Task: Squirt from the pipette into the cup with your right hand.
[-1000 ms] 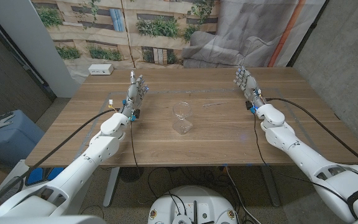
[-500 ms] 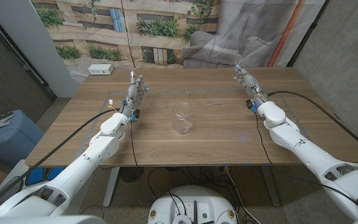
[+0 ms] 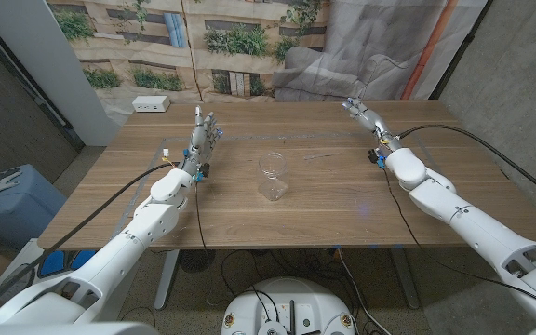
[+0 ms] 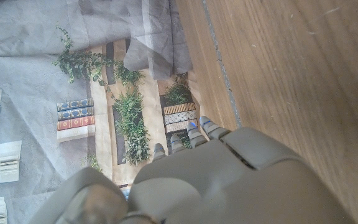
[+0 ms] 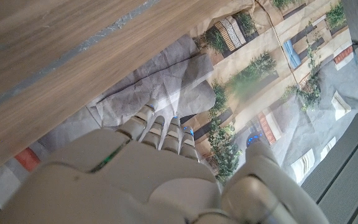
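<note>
Right robot hand (image 3: pixel 359 111) empty, fingers apart, far desk (image 3: pixel 342 200) edge | left robot hand (image 3: pixel 205 136) idle, empty, fingers apart | clear cup (image 3: pixel 272 176) mid-desk | pipette (image 3: pixel 316 156) faint beside cup; approach low, pinch bulb gently

We see even, soft light on the table (image 3: pixel 342 195), faint shadows, no glare; wrist views blur their own hands close up.

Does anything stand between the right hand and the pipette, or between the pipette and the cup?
Nothing visible does. The right hand is near the table's far edge; the faint clear pipette lies on bare wood nearer the middle, and the cup stands just beyond it, with only tabletop between.
</note>
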### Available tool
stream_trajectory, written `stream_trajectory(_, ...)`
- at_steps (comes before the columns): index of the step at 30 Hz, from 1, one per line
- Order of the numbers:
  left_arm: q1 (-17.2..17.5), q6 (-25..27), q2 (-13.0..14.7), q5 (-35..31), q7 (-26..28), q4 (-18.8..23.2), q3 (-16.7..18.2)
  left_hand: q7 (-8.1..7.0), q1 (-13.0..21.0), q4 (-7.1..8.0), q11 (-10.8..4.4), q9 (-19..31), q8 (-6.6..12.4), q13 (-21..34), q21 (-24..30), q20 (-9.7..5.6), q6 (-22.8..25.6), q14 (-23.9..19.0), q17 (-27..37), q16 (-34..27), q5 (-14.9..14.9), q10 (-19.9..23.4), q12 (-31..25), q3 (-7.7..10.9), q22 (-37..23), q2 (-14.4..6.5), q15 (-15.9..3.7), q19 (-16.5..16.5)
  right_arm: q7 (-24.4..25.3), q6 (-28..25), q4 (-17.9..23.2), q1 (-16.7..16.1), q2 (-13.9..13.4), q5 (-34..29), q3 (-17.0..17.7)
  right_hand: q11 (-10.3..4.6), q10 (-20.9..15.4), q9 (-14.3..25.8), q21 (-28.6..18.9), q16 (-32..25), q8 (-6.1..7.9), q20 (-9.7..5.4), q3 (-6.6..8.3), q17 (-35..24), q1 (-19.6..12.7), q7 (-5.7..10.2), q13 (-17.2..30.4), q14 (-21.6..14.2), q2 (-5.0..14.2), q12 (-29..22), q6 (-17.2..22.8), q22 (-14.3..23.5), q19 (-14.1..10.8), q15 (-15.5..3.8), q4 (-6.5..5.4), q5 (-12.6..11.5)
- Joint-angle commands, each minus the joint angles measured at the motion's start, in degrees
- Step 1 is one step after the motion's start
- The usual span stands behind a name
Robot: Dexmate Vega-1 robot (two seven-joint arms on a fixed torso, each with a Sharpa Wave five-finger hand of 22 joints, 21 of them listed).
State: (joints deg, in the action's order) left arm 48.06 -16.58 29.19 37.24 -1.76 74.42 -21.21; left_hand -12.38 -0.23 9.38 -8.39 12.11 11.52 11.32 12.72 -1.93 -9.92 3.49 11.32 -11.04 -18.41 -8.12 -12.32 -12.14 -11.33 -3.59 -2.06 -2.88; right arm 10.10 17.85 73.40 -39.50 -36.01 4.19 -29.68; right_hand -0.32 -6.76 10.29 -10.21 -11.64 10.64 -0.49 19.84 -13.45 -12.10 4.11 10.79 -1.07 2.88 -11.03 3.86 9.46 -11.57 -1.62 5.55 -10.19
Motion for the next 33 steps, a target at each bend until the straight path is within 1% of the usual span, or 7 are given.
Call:
stream_trajectory(1,-0.03,-0.03,-0.01,-0.01,0.02,-0.04,0.00,-0.32,0.07,0.05,-0.23,0.11,0.34,0.30,0.31,-5.20,-0.38,0.55,0.07,-0.31,-0.29,-0.37,-0.23,-0.44,-0.13,-2.47,-6.55,-0.42,3.38,-5.26,6.40,0.80,-3.25,-10.03,-2.37,-0.54,-0.46,0.12,-0.19,0.09,0.66,0.56,0.26,0.19,-1.54,0.77,0.24,-0.19,-0.33,-0.29,0.67,0.17,0.47,-0.05,1.36,-0.25)
stream_trajectory(4,-0.04,-0.04,-0.01,-0.01,0.01,-0.05,0.00,-0.32,0.07,0.05,-0.21,0.11,0.34,0.30,0.30,-5.18,-0.39,0.56,0.07,-0.31,-0.29,-0.38,-0.22,-0.44,-0.13,-2.47,-6.54,-0.44,4.26,-5.30,7.10,1.00,-3.51,-12.16,-2.82,-0.66,-0.53,0.18,-0.20,-0.03,0.90,0.61,0.46,0.38,-2.29,0.70,0.26,-0.50,-0.61,-0.32,1.16,0.17,0.62,0.07,2.08,-0.27)
stream_trajectory(7,-0.04,-0.04,-0.01,-0.01,0.01,-0.06,0.00,-0.32,0.07,0.05,-0.24,0.12,0.34,0.30,0.34,-5.19,-0.39,0.48,0.07,-0.34,-0.28,-0.27,-0.27,-0.44,-0.13,-2.47,-6.54,-0.36,5.44,-5.14,7.34,1.39,-3.70,-15.03,-3.58,-0.99,-1.88,0.33,-0.35,-0.16,1.49,1.61,0.82,0.68,-3.67,1.04,0.34,-0.75,-1.21,-0.83,2.58,0.21,0.62,0.15,3.32,-0.33)
stream_trajectory(11,-0.04,-0.04,-0.01,-0.01,0.01,-0.05,0.00,-0.32,0.07,0.05,-0.11,0.12,0.35,0.30,0.31,-5.19,-0.38,0.54,0.07,-0.32,-0.29,-0.35,-0.24,-0.44,-0.13,-2.47,-6.52,-0.42,5.70,-6.36,8.47,1.96,-3.96,-17.91,-4.35,-1.38,-3.07,0.45,-0.40,-0.31,1.96,1.68,1.20,0.84,-4.79,0.86,0.46,-0.97,-1.39,-1.22,4.05,0.25,0.76,-0.06,3.97,-0.48)
stream_trajectory(15,-0.03,-0.03,0.00,0.00,0.01,-0.03,0.00,-0.32,0.07,0.05,-0.13,0.12,0.35,0.30,0.31,-5.18,-0.36,0.54,0.07,-0.32,-0.28,-0.34,-0.24,-0.44,-0.13,-2.47,-6.49,-0.43,4.99,-7.26,9.51,2.46,-4.51,-20.04,-5.06,-1.38,-4.03,0.53,-0.26,-0.60,1.72,2.07,1.46,0.92,-5.53,1.24,0.58,-1.58,-1.51,-1.52,3.63,0.26,1.36,-0.18,4.24,-0.60)
stream_trajectory(19,-0.03,-0.03,0.00,0.00,0.01,-0.03,0.00,-0.32,0.07,0.05,-0.11,0.12,0.35,0.30,0.31,-5.19,-0.36,0.56,0.07,-0.31,-0.28,-0.41,-0.21,-0.44,-0.13,-2.46,-6.53,-0.41,4.03,-8.95,11.06,2.83,-5.30,-22.51,-5.79,-1.37,-4.05,0.60,-0.01,-0.18,1.67,2.53,1.84,0.98,-6.56,1.24,0.72,-0.33,-1.59,-1.43,3.57,0.28,2.60,0.88,4.50,-0.80)
stream_trajectory(33,-0.01,-0.02,0.00,0.00,0.03,0.01,0.00,-0.32,0.07,0.05,-0.18,0.12,0.34,0.30,0.32,-5.21,-0.39,0.53,0.07,-0.32,-0.28,-0.34,-0.24,-0.44,-0.13,-2.46,-6.50,-0.41,-5.40,-19.65,17.17,5.97,-6.99,-30.05,-9.21,-0.96,0.19,0.96,-0.47,-0.06,2.26,3.38,2.92,0.98,-10.06,1.40,1.16,1.08,-2.54,0.00,4.69,0.35,3.13,2.99,4.96,-1.69)
